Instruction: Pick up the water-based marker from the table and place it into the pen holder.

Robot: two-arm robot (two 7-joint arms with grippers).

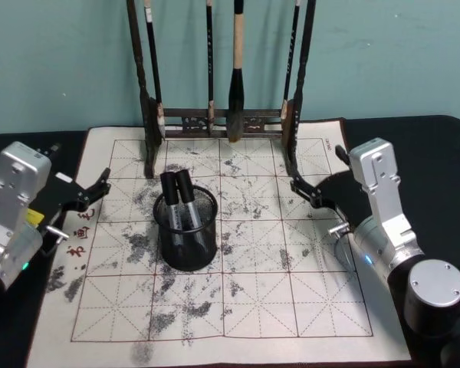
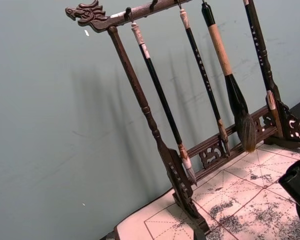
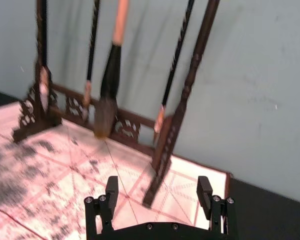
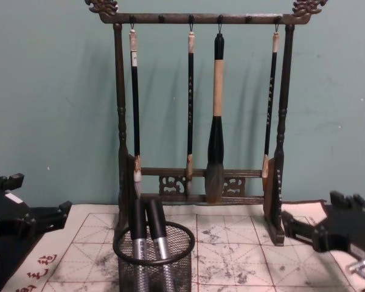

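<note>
Both claws hang open beside the pen holder [image 1: 186,230], which holds two markers [image 1: 179,195].

Looks like a lab test bench staged as a calligraphy desk: plain teal wall [image 4: 48,121], black table [image 1: 429,146], ink-stained grid practice mat [image 1: 253,253], carved wooden brush rack [image 4: 198,182] with hanging brushes [image 4: 215,121], mesh pen holder [image 1: 186,230] with markers [image 1: 180,192]. No household or office furniture visible.

pen holder [image 1: 186,230] — black wire mesh | brush rack [image 4: 198,109] — dark carved wood
</note>
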